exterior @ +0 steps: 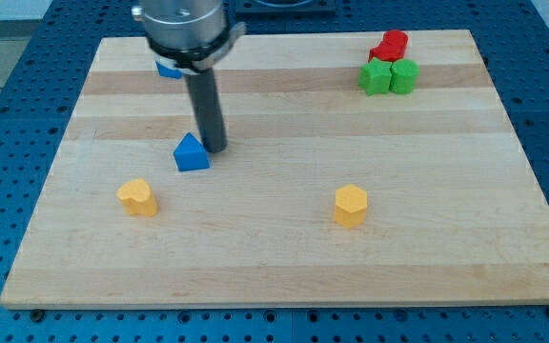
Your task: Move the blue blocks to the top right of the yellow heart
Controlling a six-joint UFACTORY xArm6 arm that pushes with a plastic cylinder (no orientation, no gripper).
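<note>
Tip (215, 150) down on the wooden board (284, 267), touching the upper right edge of the blue triangular block (192, 152) — a bare rod, nothing to open or close. A second blue block (168, 69) peeks out behind the arm at the view's top left. The yellow heart (138, 197) sits lower left, the yellow hexagonal block (350, 206) well right. I judge I'm pushing the first blue; next, I'd come round and fetch the far one.

yellow hexagon block (350, 206), two red blocks (390, 45), two green blocks (389, 77), wooden board (284, 267)
</note>
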